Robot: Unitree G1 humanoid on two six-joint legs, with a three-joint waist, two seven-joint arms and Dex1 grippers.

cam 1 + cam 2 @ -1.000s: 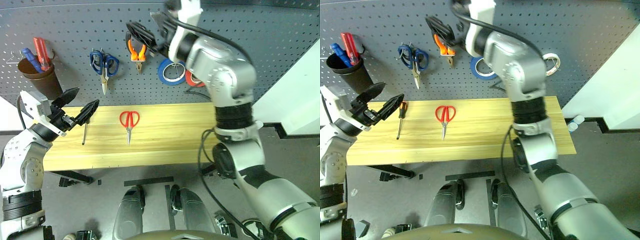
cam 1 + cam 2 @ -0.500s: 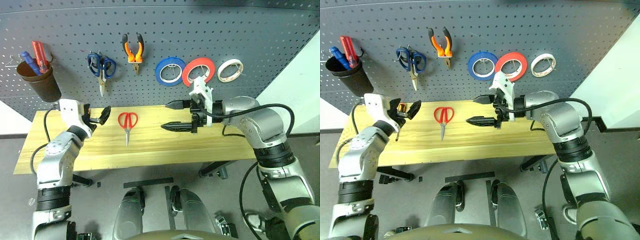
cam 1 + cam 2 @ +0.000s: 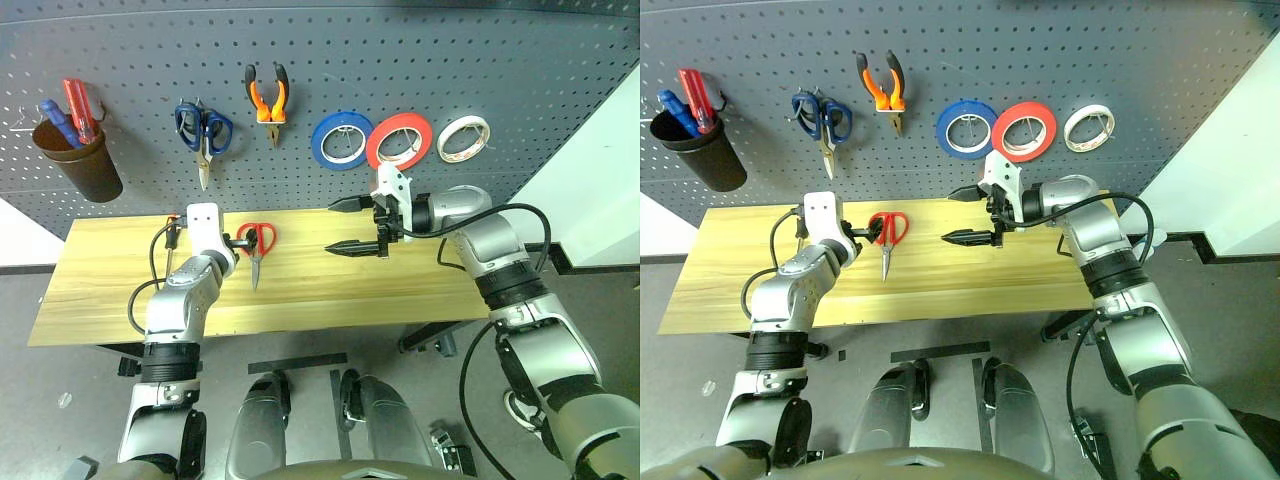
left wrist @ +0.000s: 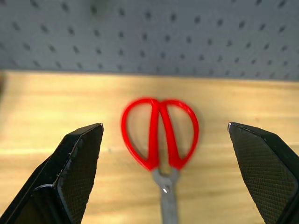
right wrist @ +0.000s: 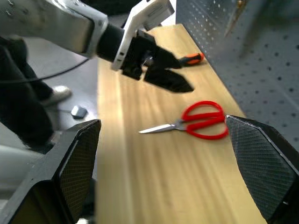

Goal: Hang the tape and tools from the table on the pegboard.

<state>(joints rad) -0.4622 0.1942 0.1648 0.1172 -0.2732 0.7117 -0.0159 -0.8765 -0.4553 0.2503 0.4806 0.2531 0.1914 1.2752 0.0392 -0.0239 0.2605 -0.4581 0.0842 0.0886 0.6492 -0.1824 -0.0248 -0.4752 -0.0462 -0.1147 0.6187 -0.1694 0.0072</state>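
On the pale wooden worktop [image 3: 400, 290] lie the red-handled scissors [image 3: 257, 243], blades pointing toward the near edge, and a slim screwdriver [image 3: 800, 228] with a black-and-orange handle further to the left, close to the back edge. Behind them the grey pegboard [image 3: 520, 60] already carries the orange-handled pliers [image 3: 272, 98], blue-handled scissors [image 3: 204, 132], a blue roll [image 3: 341, 141], a red roll [image 3: 400, 141] and the thin white tape [image 3: 463, 139], all on hooks, with a brown cup [image 3: 78, 160] of tools at the far left.

From the head cameras the left gripper [image 3: 243, 239] sits low over the worktop just left of the red handles, its forearm reaching forward from a bent elbow. The left wrist view adds what they cannot: the two black fingers [image 4: 79, 163] stand spread wide, released, with the red loops framed squarely between them and a little way ahead, not touched.

The right gripper [image 3: 349, 225] hangs above the middle of the worktop, its arm bent inward so that it points leftward across the board. Its fingers [image 5: 70, 168] are likewise spread and hold nothing. That wrist view looks along the worktop and catches the left gripper's dark tips poised beside the scissors, with the screwdriver's orange end just beyond them.
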